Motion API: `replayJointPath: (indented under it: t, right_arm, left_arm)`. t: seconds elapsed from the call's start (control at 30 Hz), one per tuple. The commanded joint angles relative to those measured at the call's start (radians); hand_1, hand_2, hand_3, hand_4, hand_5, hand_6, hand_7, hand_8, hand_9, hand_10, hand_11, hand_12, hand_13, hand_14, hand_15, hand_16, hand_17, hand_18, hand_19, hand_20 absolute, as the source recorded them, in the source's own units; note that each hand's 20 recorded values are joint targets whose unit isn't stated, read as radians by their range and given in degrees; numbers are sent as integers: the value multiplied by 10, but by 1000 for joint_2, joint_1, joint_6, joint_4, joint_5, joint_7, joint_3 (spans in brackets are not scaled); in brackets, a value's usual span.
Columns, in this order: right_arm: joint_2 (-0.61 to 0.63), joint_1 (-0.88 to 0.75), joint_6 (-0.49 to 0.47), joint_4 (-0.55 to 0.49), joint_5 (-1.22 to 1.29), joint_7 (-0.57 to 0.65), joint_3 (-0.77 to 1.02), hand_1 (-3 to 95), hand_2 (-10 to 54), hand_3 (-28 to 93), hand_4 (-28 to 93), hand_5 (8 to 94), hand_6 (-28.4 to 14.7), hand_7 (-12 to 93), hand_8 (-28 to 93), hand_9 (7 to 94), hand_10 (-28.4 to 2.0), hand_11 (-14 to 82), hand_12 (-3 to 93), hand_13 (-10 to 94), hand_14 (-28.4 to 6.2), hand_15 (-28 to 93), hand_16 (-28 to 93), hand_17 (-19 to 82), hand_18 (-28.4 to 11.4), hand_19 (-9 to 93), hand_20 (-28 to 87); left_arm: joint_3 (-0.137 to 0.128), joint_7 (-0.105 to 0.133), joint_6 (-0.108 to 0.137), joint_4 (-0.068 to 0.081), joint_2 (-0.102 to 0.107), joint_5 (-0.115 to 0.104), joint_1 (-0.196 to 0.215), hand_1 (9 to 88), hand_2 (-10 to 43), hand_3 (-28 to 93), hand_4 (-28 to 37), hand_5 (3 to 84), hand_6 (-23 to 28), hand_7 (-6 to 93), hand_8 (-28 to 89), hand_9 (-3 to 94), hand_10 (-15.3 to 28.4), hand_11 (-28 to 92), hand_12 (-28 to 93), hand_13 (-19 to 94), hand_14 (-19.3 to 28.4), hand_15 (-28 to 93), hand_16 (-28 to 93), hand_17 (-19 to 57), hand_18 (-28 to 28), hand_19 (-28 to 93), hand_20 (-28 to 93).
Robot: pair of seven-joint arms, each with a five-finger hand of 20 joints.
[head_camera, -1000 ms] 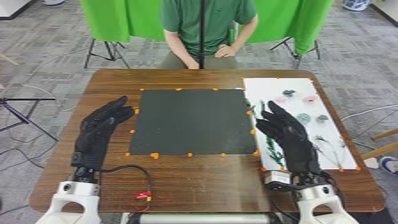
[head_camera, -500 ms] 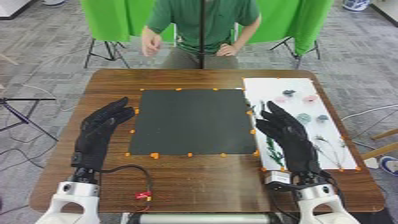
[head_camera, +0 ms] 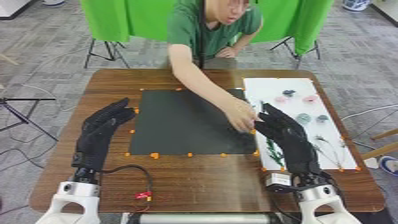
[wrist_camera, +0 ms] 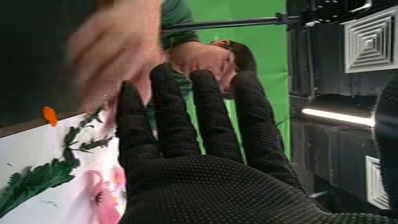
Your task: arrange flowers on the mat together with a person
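flowers (head_camera: 310, 99): two pink, on one white mat (head_camera: 262, 85); person's hand (head_camera: 238, 115) near

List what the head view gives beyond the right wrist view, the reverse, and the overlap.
Head view adds: robot's left hand, red-tagged cable, pale blue-green flowers.

Right wrist view adds: lit ceiling lamp, square ceiling vent.

Both: robot's right hand, person's hand, dark mat, white sheet, pink flowers, green backdrop.

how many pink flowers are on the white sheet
2 in sight: one pale pink flower around the middle of the white rectangular sheet's far part, another pink flower near its right edge. More may be hidden behind the robot's black-gloved right hand.
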Motion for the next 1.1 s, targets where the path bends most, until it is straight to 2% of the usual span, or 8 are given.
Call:
replayJointPath:
  t: [0.03, 0.17, 0.33, 0.43, 0.7, 0.9, 1.03, 1.1]
  right_arm:
    - [-19, -8, -16, -12, -10, -24, 0, 122, -95, 761, -192, 382, -24, 85, -72, 407, -148, 44, 150, 358, -169, 102, 226, 158, -181, 123, 253]
    - [-14, -11, -22, -13, -9, -21, 3, 121, -95, 760, -192, 383, -24, 85, -72, 408, -148, 44, 150, 359, -169, 102, 225, 158, -181, 123, 253]
    - [-18, -12, -23, -13, -12, -22, 2, 121, -95, 760, -192, 387, -25, 84, -72, 409, -148, 44, 149, 359, -169, 103, 225, 158, -182, 124, 253]
    - [-18, -12, -26, -11, -12, -21, -1, 120, -95, 761, -192, 388, -25, 83, -72, 410, -148, 44, 149, 361, -169, 104, 226, 158, -182, 124, 253]
    - [-16, -7, -31, -7, -13, -14, -4, 121, -95, 759, -193, 392, -25, 83, -72, 412, -148, 45, 149, 366, -168, 106, 228, 157, -183, 127, 254]
    - [-16, -6, -43, -3, -13, -12, -9, 121, -95, 757, -191, 394, -26, 82, -72, 414, -148, 45, 149, 367, -168, 107, 230, 157, -183, 128, 255]
    - [-13, -2, -60, 1, -10, -7, -8, 122, -95, 760, -190, 394, -25, 82, -71, 414, -148, 45, 149, 368, -169, 107, 230, 160, -182, 124, 251]
    - [-14, -4, -60, 0, -10, -9, -8, 122, -95, 762, -190, 394, -26, 82, -72, 414, -148, 46, 149, 367, -169, 106, 230, 162, -181, 120, 248]
  left_arm:
    - [0, -16, -3, 2, -5, 0, 16, 297, -91, 631, -173, 455, 37, 117, -60, 454, 131, 178, 142, 373, 171, 149, 38, 64, 118, 74, 171]
    - [1, -16, -8, 2, -10, 3, 16, 297, -91, 630, -172, 455, 36, 117, -60, 454, 132, 177, 142, 373, 171, 148, 38, 63, 118, 73, 171]
    - [-3, -14, -19, 5, -12, -5, 18, 297, -92, 632, -172, 455, 37, 117, -60, 453, 132, 177, 143, 373, 171, 146, 38, 64, 118, 69, 168]
    - [-3, -19, -17, 7, -10, -11, 15, 299, -91, 630, -173, 455, 37, 116, -60, 453, 132, 177, 143, 372, 170, 144, 38, 66, 118, 66, 166]
    - [-6, -19, -15, 10, -9, -7, 11, 297, -91, 630, -171, 456, 37, 116, -60, 451, 133, 177, 143, 372, 170, 142, 40, 65, 117, 68, 167]
    - [-14, -16, -5, 9, -11, -11, 16, 298, -91, 631, -171, 455, 37, 115, -60, 452, 133, 177, 143, 372, 170, 141, 40, 65, 118, 69, 168]
    - [-14, -24, -4, 7, -15, -2, 16, 299, -90, 628, -171, 455, 37, 115, -59, 452, 133, 176, 143, 372, 170, 141, 40, 65, 117, 71, 170]
    - [-16, -28, -12, 7, -16, 3, 14, 299, -90, 628, -172, 455, 36, 116, -59, 452, 132, 176, 143, 370, 170, 144, 42, 61, 120, 80, 177]
